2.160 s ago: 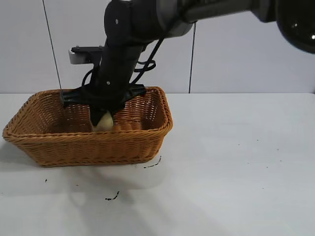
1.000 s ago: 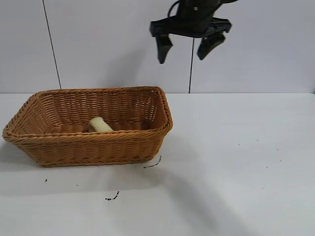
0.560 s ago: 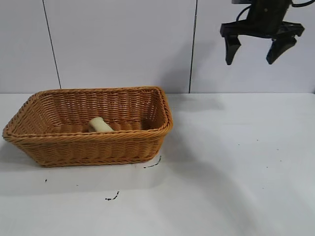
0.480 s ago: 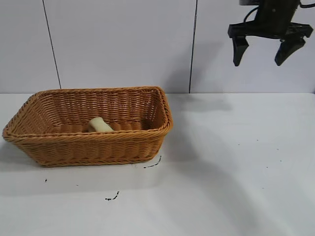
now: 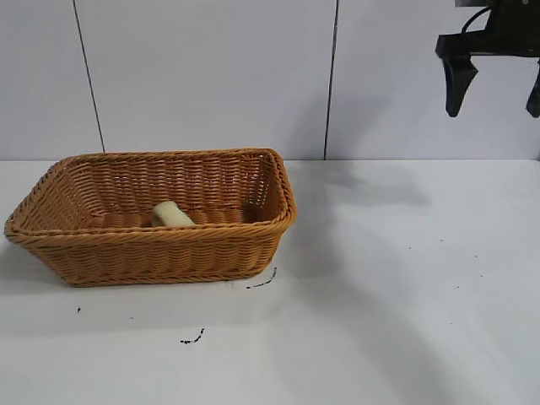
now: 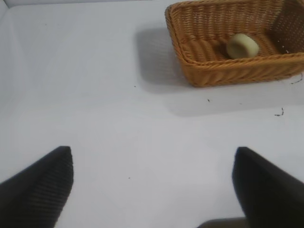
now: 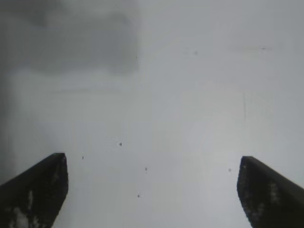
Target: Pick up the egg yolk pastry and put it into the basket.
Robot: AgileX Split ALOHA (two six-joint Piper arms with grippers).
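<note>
The pale yellow egg yolk pastry [image 5: 171, 214] lies inside the orange-brown wicker basket [image 5: 152, 245] at the table's left; both also show in the left wrist view, the pastry [image 6: 242, 46] in the basket [image 6: 223, 71]. My right gripper [image 5: 496, 99] is open and empty, high above the table at the far right edge of the exterior view; its wrist view shows only bare table between the fingers [image 7: 153, 161]. My left gripper [image 6: 153, 156] is open and empty, away from the basket, out of the exterior view.
The white table [image 5: 388, 278] carries a few small dark specks [image 5: 192, 339] in front of the basket. A white panelled wall stands behind.
The right gripper let the pastry go in the basket, rose open and moved right to the view's far edge. The pastry and basket have stayed still.
</note>
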